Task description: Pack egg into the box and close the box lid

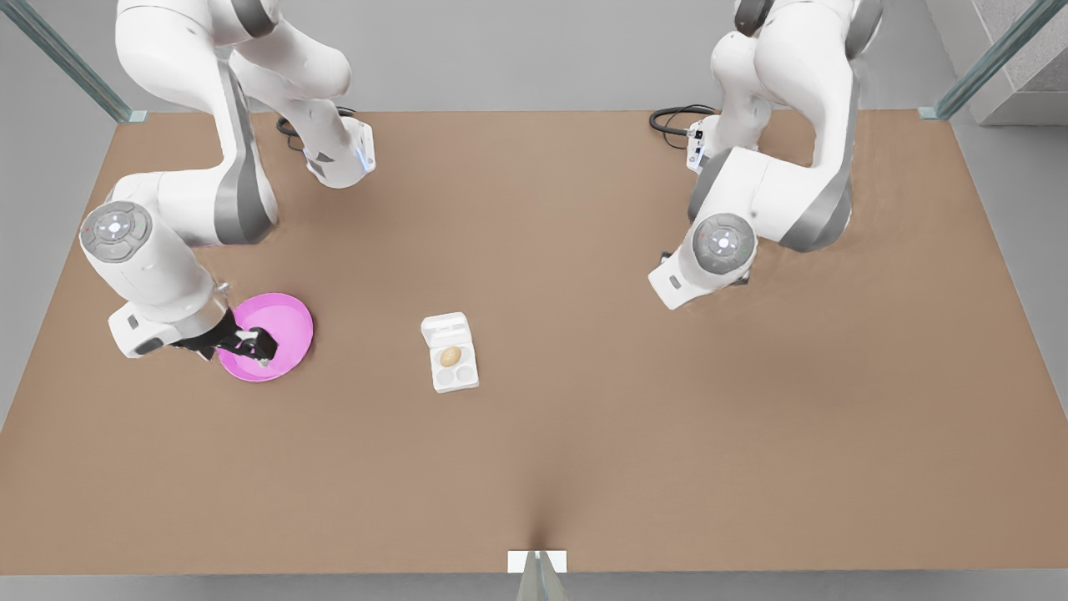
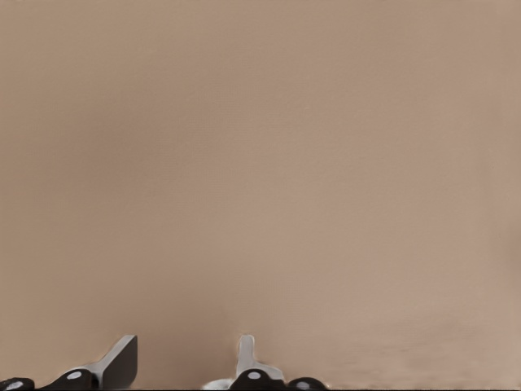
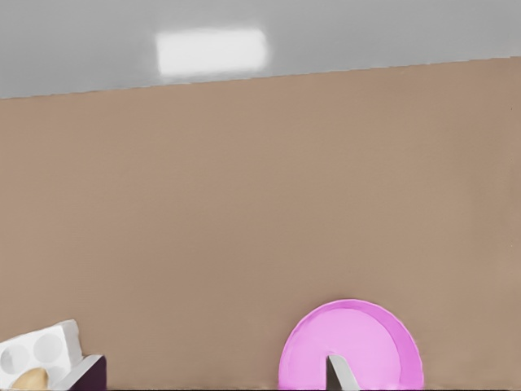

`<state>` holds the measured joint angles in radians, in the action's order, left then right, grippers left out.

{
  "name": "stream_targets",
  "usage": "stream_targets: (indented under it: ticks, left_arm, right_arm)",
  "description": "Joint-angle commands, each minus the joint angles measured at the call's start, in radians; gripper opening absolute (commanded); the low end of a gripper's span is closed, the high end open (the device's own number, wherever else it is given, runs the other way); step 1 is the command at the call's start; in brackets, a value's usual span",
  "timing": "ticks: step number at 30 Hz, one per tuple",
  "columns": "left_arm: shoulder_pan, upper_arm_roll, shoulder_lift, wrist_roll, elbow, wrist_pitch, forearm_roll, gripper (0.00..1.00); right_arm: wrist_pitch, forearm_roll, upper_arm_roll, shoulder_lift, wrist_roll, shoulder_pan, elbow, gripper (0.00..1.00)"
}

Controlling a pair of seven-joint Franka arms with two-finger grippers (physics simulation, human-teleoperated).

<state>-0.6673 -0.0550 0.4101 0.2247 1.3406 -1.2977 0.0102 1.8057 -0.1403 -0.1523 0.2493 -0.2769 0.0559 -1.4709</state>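
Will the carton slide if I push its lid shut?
Probably: the box looks small and light on the smooth table. Its lid lies open and likely swings freely. The egg sits cupped, so it is unlikely to roll.

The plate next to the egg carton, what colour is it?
Pink; the plate shows best in the front view, with the right gripper over it.
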Motion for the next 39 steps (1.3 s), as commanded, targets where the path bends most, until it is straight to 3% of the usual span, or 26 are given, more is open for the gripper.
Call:
stream_targets:
  ticks: [1, 4, 7, 10, 18, 29, 39]
  left_arm:
    - [-0.241, 0.001, 0.107, 1.019, -0.029, -0.060, 0.250, 0.21]
    - [-0.399, 0.003, 0.217, 1.541, -0.029, -0.521, 0.379, 0.21]
    - [-0.471, 0.001, 0.329, 1.593, -0.029, -0.969, 0.398, 0.21]
    - [-0.489, 0.001, 0.412, 1.497, -0.031, -1.268, 0.346, 0.21]
    - [-0.479, -0.014, 0.526, 1.443, -0.031, -1.370, 0.231, 0.21]
    - [-0.452, -0.112, 0.496, 1.440, -0.021, -1.359, 0.205, 0.21]
    - [-0.408, -0.112, 0.496, 1.440, -0.044, -1.359, 0.202, 0.21]
  right_arm:
    - [-0.221, 0.048, 0.025, -0.018, 0.288, 0.002, 0.006, 1.00]
    - [-0.227, 0.025, 0.031, -0.015, 0.285, 0.009, 0.072, 1.00]
    - [-0.240, -0.041, 0.023, 0.005, 0.130, -0.007, 0.075, 1.00]
    - [-0.259, -0.032, 0.022, 0.004, 0.130, -0.010, 0.080, 1.00]
    - [-0.307, 0.021, 0.022, 0.004, 0.125, 0.002, 0.086, 1.00]
    - [-0.352, 0.027, 0.022, 0.004, 0.130, -0.001, 0.086, 1.00]
    - [-0.356, 0.025, 0.022, 0.004, 0.130, 0.001, 0.086, 1.00]
